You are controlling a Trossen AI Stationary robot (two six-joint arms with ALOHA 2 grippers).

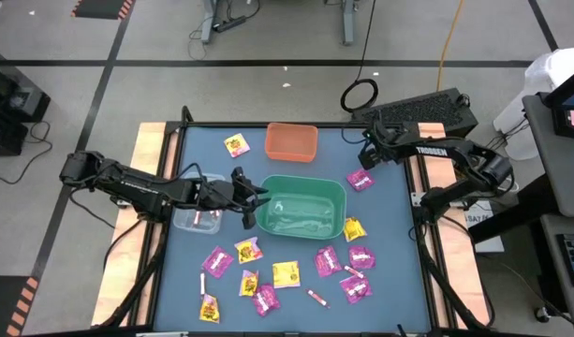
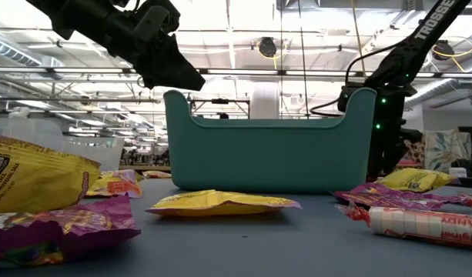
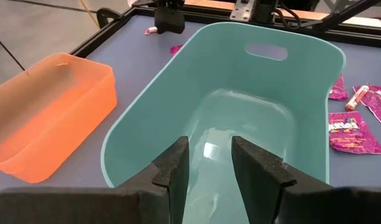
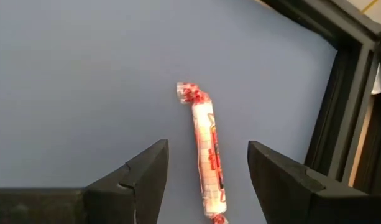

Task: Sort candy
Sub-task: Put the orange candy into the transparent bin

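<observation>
Candy lies scattered on the blue table: magenta packets (image 1: 218,261), yellow packets (image 1: 287,273) and a pink-white stick (image 1: 317,298) toward the near edge. My left gripper (image 3: 209,165) hangs open above the left end of the green bin (image 1: 301,208), with nothing between its fingers. My right gripper (image 4: 207,171) is open at the far right of the table, pointing steeply down. Its fingers stand on either side of a pink-white stick candy (image 4: 209,149) that lies flat on the table, without touching it.
An orange bin (image 1: 291,141) stands at the far edge and a clear bin (image 1: 198,201), holding a stick, sits under my left arm. One yellow packet (image 1: 236,144) and one magenta packet (image 1: 360,179) lie apart. The table's black frame (image 4: 339,106) runs close to the right gripper.
</observation>
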